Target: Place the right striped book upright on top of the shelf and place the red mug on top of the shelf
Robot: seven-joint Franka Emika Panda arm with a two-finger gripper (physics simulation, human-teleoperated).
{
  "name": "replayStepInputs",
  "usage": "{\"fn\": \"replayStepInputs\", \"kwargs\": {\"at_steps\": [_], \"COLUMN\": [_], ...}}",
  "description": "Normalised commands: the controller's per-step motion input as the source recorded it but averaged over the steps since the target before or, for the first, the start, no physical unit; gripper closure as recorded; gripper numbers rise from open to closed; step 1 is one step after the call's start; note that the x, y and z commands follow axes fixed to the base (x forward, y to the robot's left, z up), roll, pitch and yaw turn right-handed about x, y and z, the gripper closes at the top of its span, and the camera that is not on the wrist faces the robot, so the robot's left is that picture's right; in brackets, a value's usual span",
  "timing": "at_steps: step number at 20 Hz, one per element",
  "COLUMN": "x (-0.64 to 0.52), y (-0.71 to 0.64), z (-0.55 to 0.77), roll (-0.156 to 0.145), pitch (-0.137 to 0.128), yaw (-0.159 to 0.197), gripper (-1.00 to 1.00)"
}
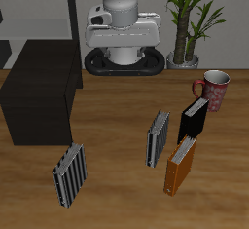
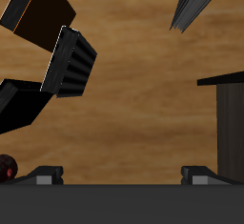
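Observation:
The right striped book point(image 1: 68, 174) stands near the table's front edge, in front of the shelf point(image 1: 39, 95); it also shows in the wrist view point(image 2: 195, 1). The shelf is a low black cabinet with a bare flat top, and its corner shows in the wrist view point(image 2: 229, 123). The red mug point(image 1: 214, 89) stands upright farther back on the other side; only its edge shows in the wrist view point(image 2: 5, 168). My gripper point(image 1: 121, 38) hangs high near the robot's base, far from all of them. In the wrist view the gripper point(image 2: 122, 175) is open and empty.
A second, greyer striped book point(image 1: 158, 137) stands mid-table, with a black book point(image 1: 193, 119) and an orange book point(image 1: 179, 165) beside it. A potted plant point(image 1: 190, 23) stands at the back. A grey rack point(image 1: 34, 9) rises behind the shelf.

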Motion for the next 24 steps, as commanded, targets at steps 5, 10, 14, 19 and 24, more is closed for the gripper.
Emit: {"fn": "replayStepInputs", "kwargs": {"at_steps": [5,10,14,19,24], "x": [0.43,0.35,0.47,0.35,0.50], "y": [-0.38,-0.45,-0.60,-0.39,-0.41], "z": [0.19,0.24,0.32,0.10,0.03], "roll": [0.002,-0.020,-0.087,0.018,-0.019], "pitch": [0.011,0.033,-0.049,0.012,-0.010], "yaw": [-0.037,-0.066,-0.007,-0.029,-0.004], "gripper": [-1.00,-1.00,-1.00,-1.00,-1.00]}}
